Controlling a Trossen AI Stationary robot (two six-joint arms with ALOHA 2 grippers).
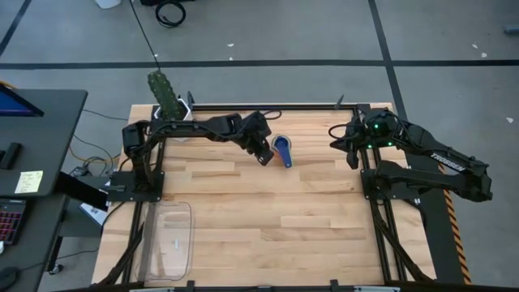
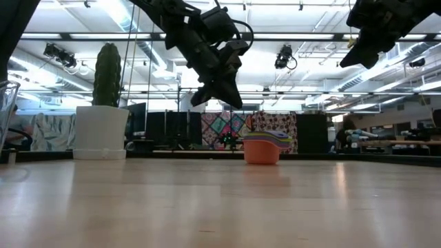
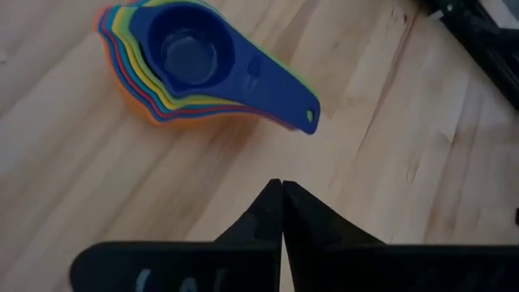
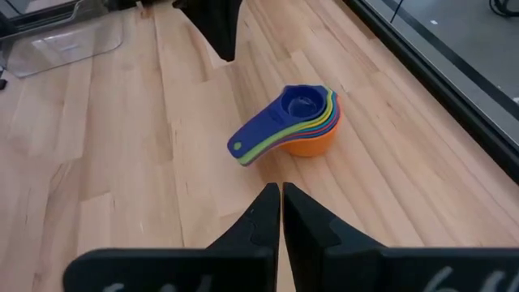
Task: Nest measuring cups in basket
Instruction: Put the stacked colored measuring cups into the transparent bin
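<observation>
The measuring cups sit nested in one stack on the wooden table, far of its middle, dark blue on top and the orange cup's base on the wood. My left gripper hangs shut just left of the stack and above it, touching nothing. My right gripper is raised at the far right, fingertips together, pointing toward the stack from a distance. The clear basket lies at the table's near left corner.
A white pot with a green cactus stands at the far left corner. Bare wood stretches between the stack and the basket. A desk with a keyboard stands off the table's left edge.
</observation>
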